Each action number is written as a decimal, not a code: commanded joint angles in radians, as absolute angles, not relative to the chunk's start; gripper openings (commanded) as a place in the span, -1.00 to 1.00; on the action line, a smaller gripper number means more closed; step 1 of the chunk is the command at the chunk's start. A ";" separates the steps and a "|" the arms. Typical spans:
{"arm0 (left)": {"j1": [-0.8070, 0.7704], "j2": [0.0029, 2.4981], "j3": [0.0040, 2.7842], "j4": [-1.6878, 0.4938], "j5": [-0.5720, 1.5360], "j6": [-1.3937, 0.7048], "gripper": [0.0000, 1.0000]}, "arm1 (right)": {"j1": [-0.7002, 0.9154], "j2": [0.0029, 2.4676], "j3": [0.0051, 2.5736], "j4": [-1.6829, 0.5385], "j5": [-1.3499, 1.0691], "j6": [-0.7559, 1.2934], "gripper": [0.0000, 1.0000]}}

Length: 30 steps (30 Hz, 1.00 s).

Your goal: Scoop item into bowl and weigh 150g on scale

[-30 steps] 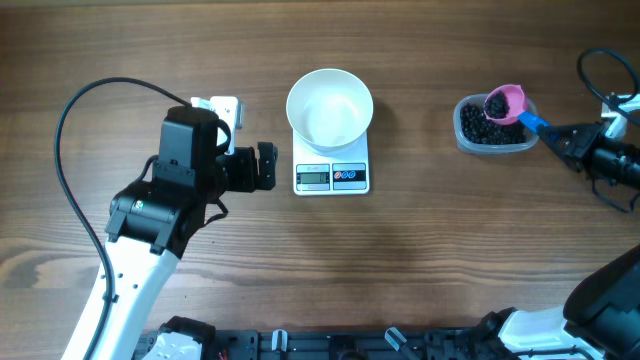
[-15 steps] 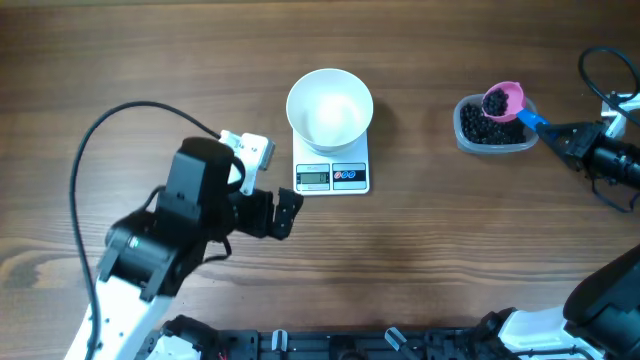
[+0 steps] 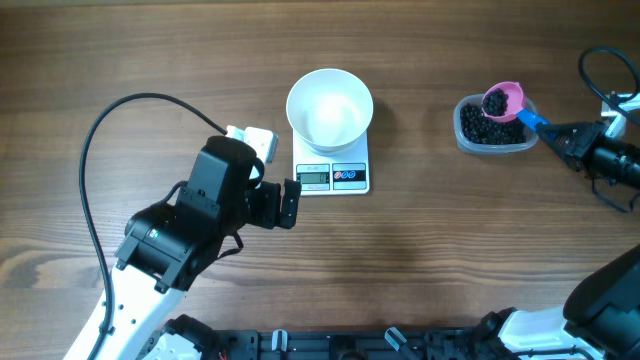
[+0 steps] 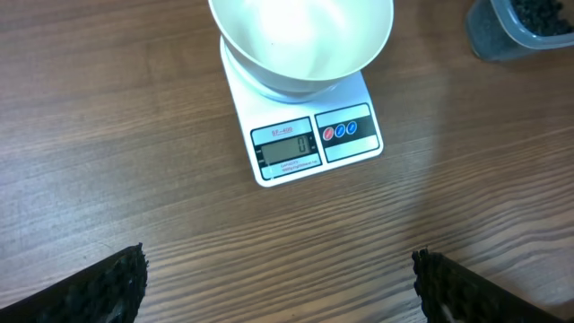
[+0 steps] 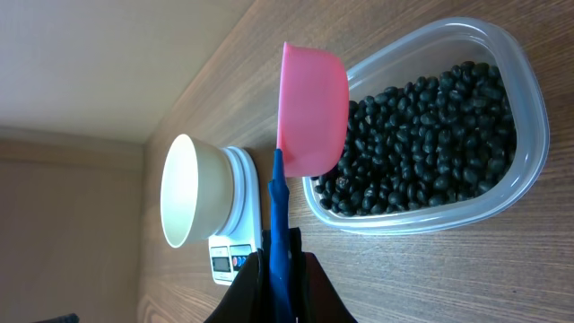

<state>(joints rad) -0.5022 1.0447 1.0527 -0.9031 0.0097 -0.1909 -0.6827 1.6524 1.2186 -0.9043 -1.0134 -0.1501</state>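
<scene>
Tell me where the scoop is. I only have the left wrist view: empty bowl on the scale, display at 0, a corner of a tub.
Observer: The scoop is at the right side of the table, over the far rim of the tub of beans.
Operator: Held, or just lying there?
Observer: Held. The right gripper is shut on its blue handle.
Operator: Anything in it?
Observer: Yes. From overhead its pink cup has dark beans in it.
</scene>
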 commanded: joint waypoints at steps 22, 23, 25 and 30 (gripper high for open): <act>-0.507 1.042 1.053 -0.892 0.029 -0.162 1.00 | -0.673 1.663 1.217 -0.951 -1.392 -0.117 -0.91; -0.507 1.042 1.053 -0.891 0.029 -0.162 1.00 | -0.662 1.663 1.217 -0.955 -1.393 -0.101 -0.91; -0.507 1.042 1.053 -0.892 0.029 -0.162 1.00 | -0.634 1.663 1.217 -0.960 -1.393 -0.101 -0.91; -0.507 1.042 1.053 -0.892 0.029 -0.162 1.00 | -0.495 1.663 1.217 -0.944 -1.393 -0.101 -0.91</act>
<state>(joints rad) -0.5022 1.0447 1.0527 -0.8963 0.0166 -0.1772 -0.5575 1.6524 1.2186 -0.9565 -1.3396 -0.1013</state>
